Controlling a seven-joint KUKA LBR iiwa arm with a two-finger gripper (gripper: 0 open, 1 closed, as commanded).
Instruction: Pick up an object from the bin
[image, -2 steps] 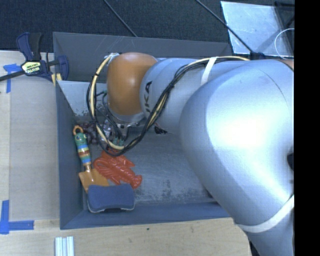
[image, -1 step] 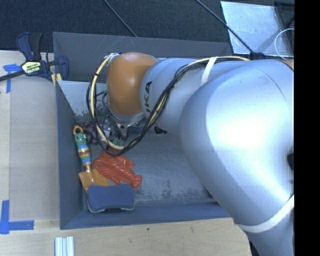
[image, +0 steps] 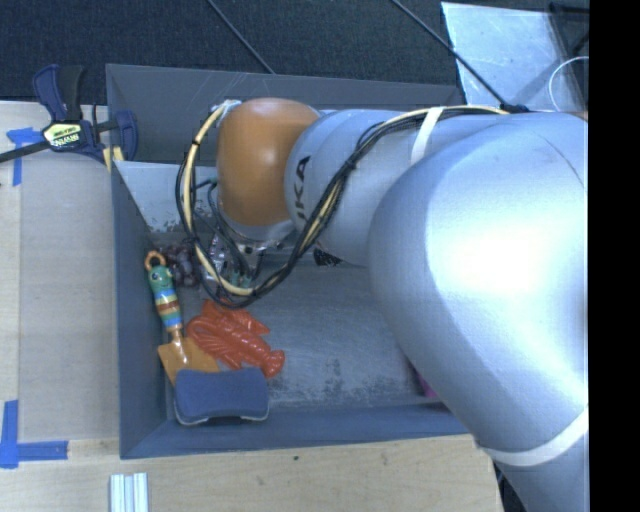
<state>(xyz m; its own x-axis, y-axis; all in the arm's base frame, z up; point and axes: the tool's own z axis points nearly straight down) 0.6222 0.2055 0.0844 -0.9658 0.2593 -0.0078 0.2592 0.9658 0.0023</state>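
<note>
Judging how far the pick has got, we put it at an early stage: nothing shows lifted clear of the bin (image: 330, 418), and every thing we see lies on its floor. The gripper (image: 233, 265) sits low in the upper left part of the bin, under the rounded orange cover (image: 255, 160) on the wrist and ringed by looping cables (image: 192, 175). We cannot tell whether its jaws stand apart or together, as the wrist hides them from this side. The lifting itself, by our reading, is not yet done.

Nearest to the gripper are two things. Just below it in the frame lies a red lobster toy (image: 236, 340), glossy and lumpy, likely soft plastic or rubber. Just to its left sits a small dark thing (image: 180, 262) too shadowed to name. Which of them the gripper is over, we cannot say.

The rest hug the left wall. A slim, banded stick toy (image: 163, 298) in teal and yellow has a ring at its upper end, and below it is a flat orange-yellow piece (image: 178, 358). At the lower left corner rests a blue pad (image: 222, 396), matte and rounded (a sponge or cushion, we guess), touching the lobster's lower edge. The bin's floor looks like dull, scuffed metal.
</note>
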